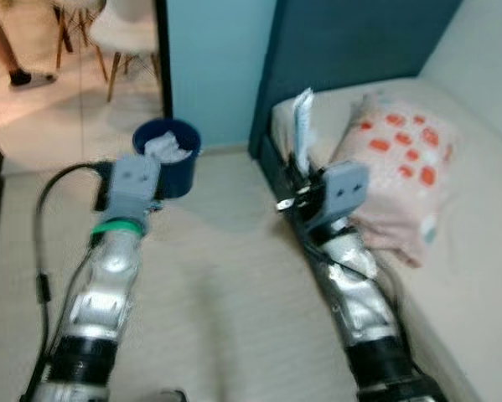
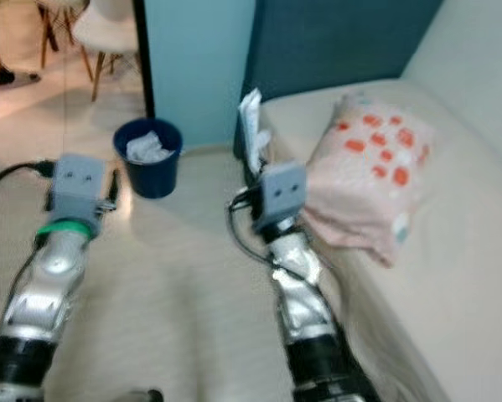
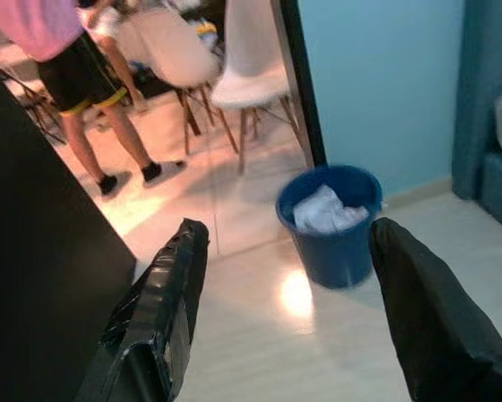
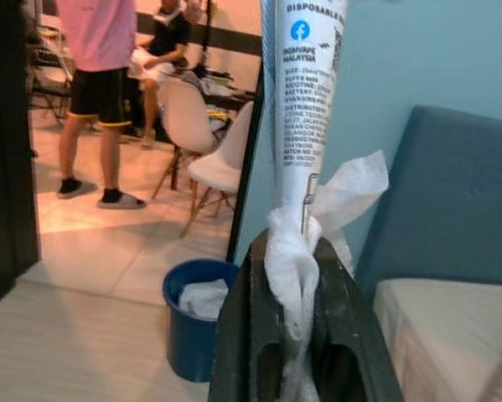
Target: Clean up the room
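My right gripper (image 4: 291, 276) is shut on a white printed wrapper with crumpled tissue (image 4: 305, 126), held upright in front of the bed's near corner (image 1: 302, 126). A blue waste bin (image 1: 171, 159) with white paper in it stands on the floor by the light blue wall, ahead and to the left of that gripper. My left gripper (image 3: 288, 285) is open with nothing between its fingers and points toward the blue bin (image 3: 330, 222) a short way off.
A bed (image 1: 477, 276) with a dark blue headboard fills the right side, bearing a white pillow with orange spots (image 1: 397, 176). Beyond a doorway stand white chairs (image 3: 234, 75) and a person (image 4: 100, 92). A dark panel (image 3: 33, 251) rises at the left.
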Tool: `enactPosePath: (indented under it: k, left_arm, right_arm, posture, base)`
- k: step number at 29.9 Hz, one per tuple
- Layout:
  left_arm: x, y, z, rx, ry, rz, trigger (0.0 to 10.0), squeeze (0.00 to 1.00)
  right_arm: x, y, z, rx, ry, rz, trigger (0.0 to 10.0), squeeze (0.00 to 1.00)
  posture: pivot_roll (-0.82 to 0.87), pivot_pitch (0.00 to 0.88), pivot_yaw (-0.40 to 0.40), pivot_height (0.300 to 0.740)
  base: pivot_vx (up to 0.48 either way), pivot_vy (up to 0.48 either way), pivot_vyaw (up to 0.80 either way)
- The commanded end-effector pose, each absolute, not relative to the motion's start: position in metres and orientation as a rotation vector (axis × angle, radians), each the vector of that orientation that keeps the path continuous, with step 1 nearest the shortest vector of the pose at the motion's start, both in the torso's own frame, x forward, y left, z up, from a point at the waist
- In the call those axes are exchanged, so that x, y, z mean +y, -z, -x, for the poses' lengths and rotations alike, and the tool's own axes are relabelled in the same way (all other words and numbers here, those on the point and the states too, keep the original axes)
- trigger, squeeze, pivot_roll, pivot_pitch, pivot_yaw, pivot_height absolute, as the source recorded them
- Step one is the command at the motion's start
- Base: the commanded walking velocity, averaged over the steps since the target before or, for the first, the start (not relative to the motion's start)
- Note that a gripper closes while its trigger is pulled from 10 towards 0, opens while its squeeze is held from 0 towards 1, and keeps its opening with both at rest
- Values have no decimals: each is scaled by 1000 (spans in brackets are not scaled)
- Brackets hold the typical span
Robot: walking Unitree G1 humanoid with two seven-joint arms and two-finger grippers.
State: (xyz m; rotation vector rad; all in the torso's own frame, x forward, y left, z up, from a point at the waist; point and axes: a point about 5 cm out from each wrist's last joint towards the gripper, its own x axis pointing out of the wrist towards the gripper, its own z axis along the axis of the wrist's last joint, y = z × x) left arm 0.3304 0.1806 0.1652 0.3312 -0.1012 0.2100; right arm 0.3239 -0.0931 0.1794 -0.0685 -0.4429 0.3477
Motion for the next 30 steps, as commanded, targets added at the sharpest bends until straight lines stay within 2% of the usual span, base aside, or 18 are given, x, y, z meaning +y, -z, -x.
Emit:
enactPosePath:
  k: [1, 9, 23, 30]
  left_arm:
    - [170, -164, -332, -94, -183, -331, 10000, 0]
    - [169, -165, -333, -94, -183, -334, 10000, 0]
    - [169, -165, -334, -91, -188, -344, 10000, 0]
    - [170, -164, -333, -87, -190, -349, 10000, 0]
  right_arm:
    - [-103, -175, -326, -420, -312, 74, 10000, 0]
    - [-104, -173, -326, -407, -312, 71, 10000, 0]
    - [-106, -172, -327, -390, -309, 42, 10000, 0]
    - [-113, -172, -330, -378, -246, 6, 10000, 0]
  posture:
    - [16, 27, -45, 730]
    - [15, 27, -40, 730]
    - [16, 33, -38, 730]
    - [16, 38, -37, 730]
  base:
    - [480, 0, 0]
    - [480, 0, 0]
    - [480, 0, 749]
    - [480, 0, 0]
